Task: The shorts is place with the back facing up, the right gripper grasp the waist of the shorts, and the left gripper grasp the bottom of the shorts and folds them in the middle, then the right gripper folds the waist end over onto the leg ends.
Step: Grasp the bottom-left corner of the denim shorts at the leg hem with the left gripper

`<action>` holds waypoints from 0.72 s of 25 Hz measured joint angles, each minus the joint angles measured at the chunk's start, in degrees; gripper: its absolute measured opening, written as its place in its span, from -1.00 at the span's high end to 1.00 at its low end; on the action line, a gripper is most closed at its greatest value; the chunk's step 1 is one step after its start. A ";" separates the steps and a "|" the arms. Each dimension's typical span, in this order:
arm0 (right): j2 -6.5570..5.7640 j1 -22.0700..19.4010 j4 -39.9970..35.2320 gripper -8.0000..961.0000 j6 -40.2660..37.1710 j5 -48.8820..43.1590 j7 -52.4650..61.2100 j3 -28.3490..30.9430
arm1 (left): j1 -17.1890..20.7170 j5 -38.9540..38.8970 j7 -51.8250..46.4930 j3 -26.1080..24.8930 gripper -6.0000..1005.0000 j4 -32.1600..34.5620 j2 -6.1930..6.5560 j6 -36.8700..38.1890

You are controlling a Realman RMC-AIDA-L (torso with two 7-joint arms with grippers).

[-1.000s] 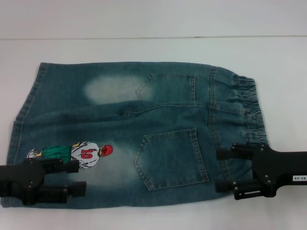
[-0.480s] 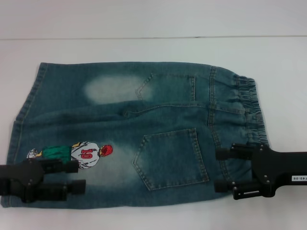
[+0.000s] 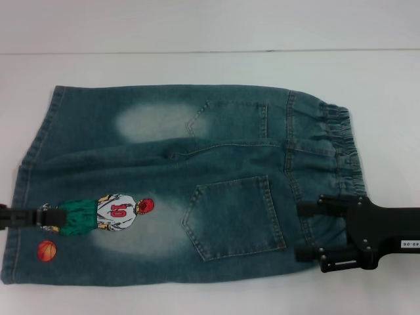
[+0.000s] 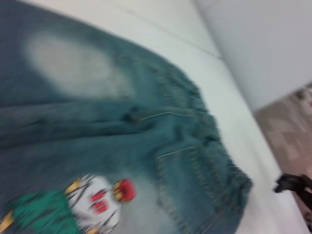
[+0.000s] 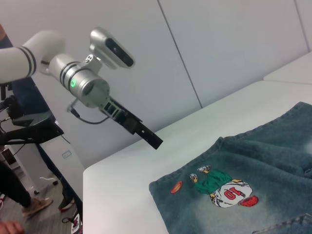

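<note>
The shorts (image 3: 197,184) lie flat and back up on the white table, with two patch pockets and a cartoon print (image 3: 105,213) showing. The ruffled waist (image 3: 342,141) is at the right, the straight bottom hem (image 3: 29,164) at the left. My right gripper (image 3: 306,231) hovers open over the denim just inside the waistband, at its near end, gripping nothing. My left gripper (image 3: 20,215) is a dark strip at the picture's left edge, over the hem. The right wrist view shows the left gripper (image 5: 148,136) raised above the table.
An orange ball print (image 3: 46,250) lies near the hem's front corner. The table's far edge meets a pale wall (image 3: 210,26). Past the table's left end stand a black stand (image 5: 29,126) and a person's legs (image 5: 14,187).
My left gripper has pulled back to the left, its tip still over the shorts, uncovering the ball print and the lower part of the cartoon. The right gripper and the shorts have stayed put.
</note>
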 joint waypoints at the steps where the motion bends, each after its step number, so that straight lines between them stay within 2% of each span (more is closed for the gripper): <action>1: 0.00 0.00 0.00 -0.99 0.00 0.00 0.00 0.00 | 0.00 0.00 0.00 0.00 -0.74 0.00 0.00 0.00; 5: 0.00 -0.08 -0.04 -0.99 -0.03 0.13 -0.61 0.04 | -0.77 5.81 -6.79 -0.55 -0.74 0.09 0.80 0.06; 9: 0.12 0.08 0.02 -0.99 -0.12 0.14 -1.54 0.04 | -1.01 11.54 -9.96 -0.59 -0.74 0.12 0.86 -1.80; 18: 0.39 0.02 0.00 -0.99 0.03 0.23 -3.29 0.25 | -1.42 18.89 -13.35 -0.42 -0.74 0.15 0.91 -8.26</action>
